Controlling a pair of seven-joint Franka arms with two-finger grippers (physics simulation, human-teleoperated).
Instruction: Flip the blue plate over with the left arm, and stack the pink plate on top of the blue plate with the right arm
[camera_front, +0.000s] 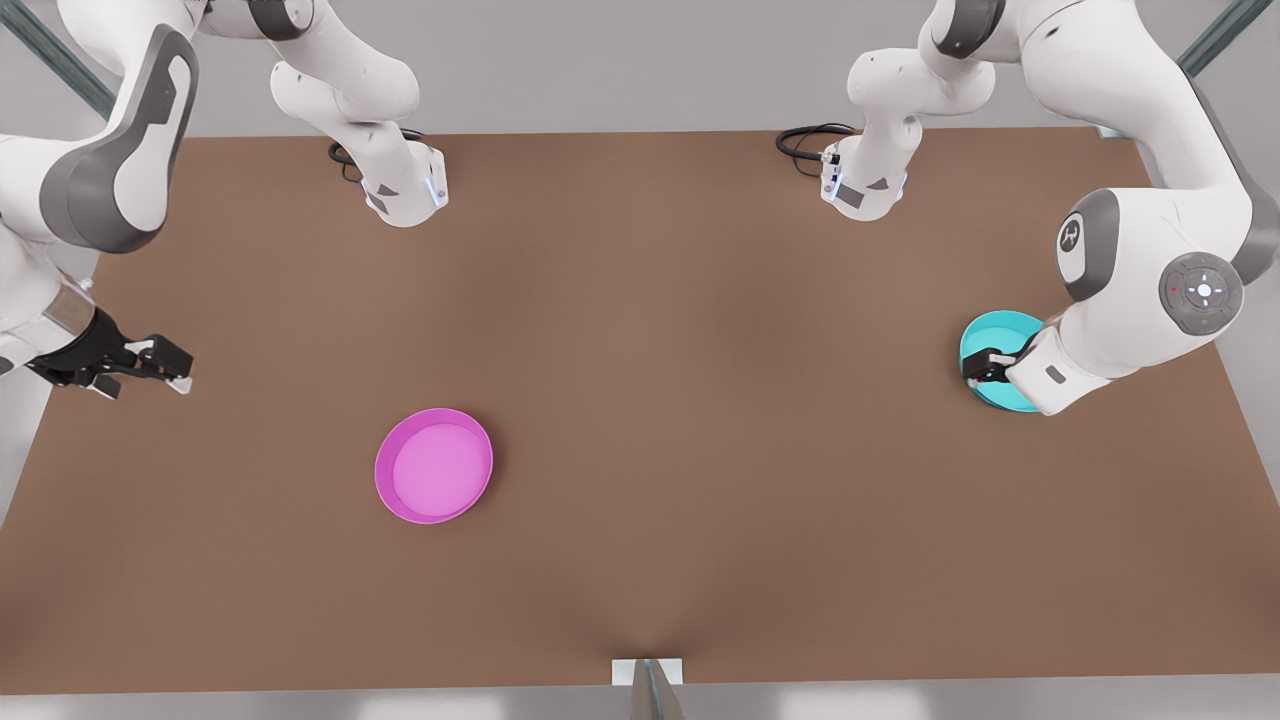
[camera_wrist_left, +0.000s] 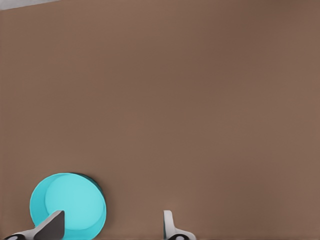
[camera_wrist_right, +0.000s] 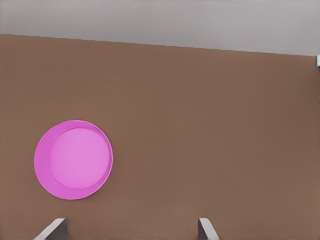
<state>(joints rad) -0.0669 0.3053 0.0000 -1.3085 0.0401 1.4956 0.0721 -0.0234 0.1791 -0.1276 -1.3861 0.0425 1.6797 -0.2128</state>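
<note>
The blue plate (camera_front: 1000, 335) lies near the front view's right table edge, its lighter inside facing up. My left gripper (camera_front: 985, 367) is low over it, fingers apart. In the left wrist view the blue plate (camera_wrist_left: 67, 206) sits by one fingertip (camera_wrist_left: 52, 223), which overlaps its rim, and the left gripper (camera_wrist_left: 112, 227) is open with bare table between the fingers. The pink plate (camera_front: 434, 465) rests open side up on the front view's left half. My right gripper (camera_front: 178, 368) hovers open by the left edge, well away from it. The right wrist view shows the pink plate (camera_wrist_right: 73, 159) beyond the open right gripper (camera_wrist_right: 130, 230).
Two more arms without grippers reach in over the brown table's far edge, each with a black cable coil. A small white bracket (camera_front: 648, 672) stands at the near edge. A wide stretch of bare table separates the two plates.
</note>
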